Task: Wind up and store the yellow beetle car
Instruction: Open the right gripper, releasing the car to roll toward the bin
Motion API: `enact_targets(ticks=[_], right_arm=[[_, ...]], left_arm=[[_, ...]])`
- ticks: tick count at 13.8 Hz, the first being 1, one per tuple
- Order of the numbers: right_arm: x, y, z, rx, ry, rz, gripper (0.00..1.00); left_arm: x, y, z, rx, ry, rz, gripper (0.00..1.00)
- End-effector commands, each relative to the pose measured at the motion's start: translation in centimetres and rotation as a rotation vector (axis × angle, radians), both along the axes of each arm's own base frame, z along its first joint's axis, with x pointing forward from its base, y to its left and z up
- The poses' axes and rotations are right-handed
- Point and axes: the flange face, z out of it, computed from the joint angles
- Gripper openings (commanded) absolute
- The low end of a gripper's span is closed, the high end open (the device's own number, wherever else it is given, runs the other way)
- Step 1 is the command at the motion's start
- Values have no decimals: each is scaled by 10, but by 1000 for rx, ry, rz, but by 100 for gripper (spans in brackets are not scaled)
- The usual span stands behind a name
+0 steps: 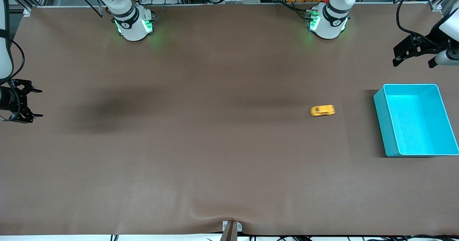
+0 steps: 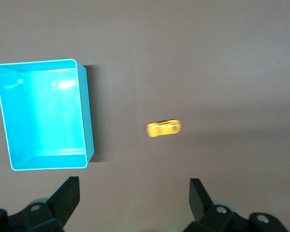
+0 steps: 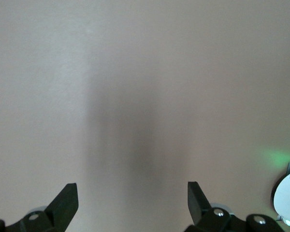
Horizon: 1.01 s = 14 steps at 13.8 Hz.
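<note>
Car (image 1: 322, 110) lies on the table (image 1: 215, 155) toward the left arm's end, on its wheels as far as can be told, just beside the bin (image 1: 389, 126) but apart from it; from the bin it sits at roughly nine o'clock in the front view. Its outline is smeared in both views that show it, so finer detail cannot be told. Bin is open-topped and nothing is seen inside it. Left gripper (image 1: 412, 52) hangs high over the table edge at about two o'clock from the car, jaws wide, holding nothing; its wrist view looks down on both car and bin, a stance that suits a descent on the car. Right gripper (image 1: 34, 103) waits over the right arm's end of the table, at nine o'clock and well apart from the car, jaws likewise wide and empty. Judgement: winding appears done, storing has not begun; the left arm is the better placed to take the car.
</note>
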Motion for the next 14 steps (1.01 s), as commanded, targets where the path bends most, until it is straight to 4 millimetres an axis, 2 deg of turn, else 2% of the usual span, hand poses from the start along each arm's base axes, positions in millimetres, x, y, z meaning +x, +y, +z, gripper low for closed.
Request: enact_targets(ticks=[1,4,9,11,13,14], right_arm=[[5,17,13,33,-5,104,100],[16,53,31,55,-32,299,100],[33,102,63,99,-80,587,100],[33,113,73,184,-113,621,100],[34,115,96,236,-139,697,100],[32,119,100,280,-139,717,100]], left_arm=[[-1,1,1,-10,-5,-14,100],[2,-4,-3,-9,3,-23,100],[8,6,-13,-6,21,3,100],[10,13,-14,-11,24,17,100],[11,14,-17,-11,29,14,100],[11,14,-17,-10,28,29,100]])
